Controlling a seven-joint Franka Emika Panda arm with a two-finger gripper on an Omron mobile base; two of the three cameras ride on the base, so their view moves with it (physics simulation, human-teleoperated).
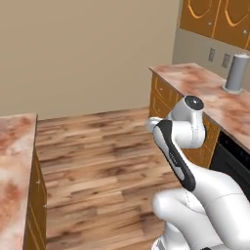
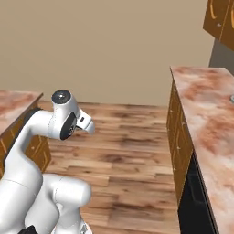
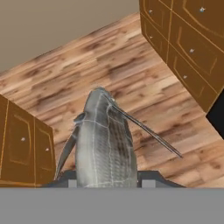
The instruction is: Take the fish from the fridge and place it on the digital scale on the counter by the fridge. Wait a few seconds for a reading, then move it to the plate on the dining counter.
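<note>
**One fish in transit, over open floor**

One fish (image 3: pixel 105 140), grey and scaled, fins trailing thin to either side; held in the gripper (image 3: pixel 106 180), pinched at its near end between the two dark fingertips (image 3: pixel 148 177), body pointing away from the hand. Seen in the hand view against wooden plank floor (image 3: pixel 131 70), well above it, touching nothing else.

Two counters flanking the floor. Right-hand counter (image 1: pixel 205 88): reddish-brown marbled stone top over orange wooden drawers, running away along the right of both base views; dark appliance front (image 1: pixel 234 163) set into its near end. Carries one grey upright cylinder (image 1: pixel 236 72) toward the back, close to the wall. Orange wall cabinets (image 1: pixel 215 19) above it, with two wall outlets (image 1: pixel 218 57) below them. Left-hand counter (image 1: pixel 14 166): same marbled stone, orange panel doors beneath, only its corner in view.

Orange drawer fronts (image 3: pixel 188 48) with small pale knobs at upper right of the hand view; orange panel doors (image 3: pixel 22 148) at its lower left; fish between the two rows.

Arm (image 1: pixel 180 146) white with dark joints, folded, elbow high, between the two counters. Plain beige wall (image 1: pixel 88 49) behind.
</note>
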